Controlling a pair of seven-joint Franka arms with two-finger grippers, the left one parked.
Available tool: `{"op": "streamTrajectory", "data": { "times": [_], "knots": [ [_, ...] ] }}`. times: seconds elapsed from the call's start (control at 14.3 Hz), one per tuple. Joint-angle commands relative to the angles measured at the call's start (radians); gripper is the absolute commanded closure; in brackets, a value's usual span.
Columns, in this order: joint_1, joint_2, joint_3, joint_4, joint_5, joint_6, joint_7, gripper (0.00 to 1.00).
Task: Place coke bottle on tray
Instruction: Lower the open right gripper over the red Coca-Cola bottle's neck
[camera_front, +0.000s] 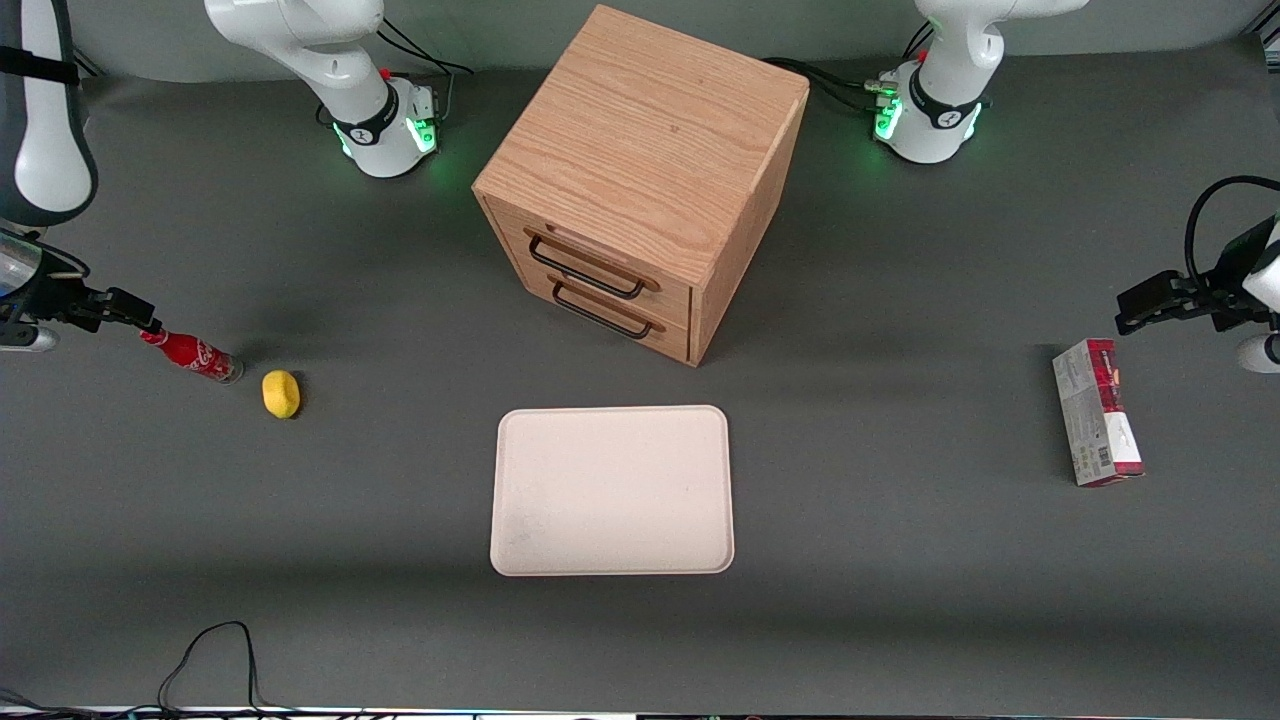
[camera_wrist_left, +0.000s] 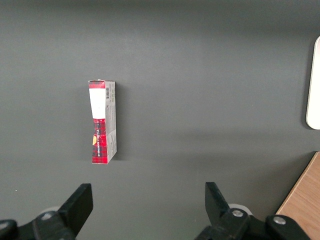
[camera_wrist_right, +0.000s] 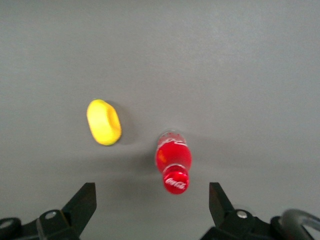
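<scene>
Approach step: the hand hangs wide open above the upright slim red coke bottle. Next: descend, clamp, carry to the cream rectangular tray, at the bottle's 4 o'clock in front view.

A dark grey table fills the scene, evenly lit from above with soft shadows. A wooden cabinet with two drawers and dark handles stands near the table's edge farthest from the front camera. A black cable loops at the nearest edge.

red coke bottle, cream tray, blk end effector
</scene>
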Motion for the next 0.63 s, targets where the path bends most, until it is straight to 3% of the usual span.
{"op": "streamTrajectory", "data": {
  "times": [0.0,0.56],
  "knots": [
    [0.002,0.004,-0.006,-0.080,-0.010,0.127,-0.024,0.00],
    [-0.030,0.071,-0.013,-0.098,0.009,0.203,-0.095,0.00]
  ]
}}
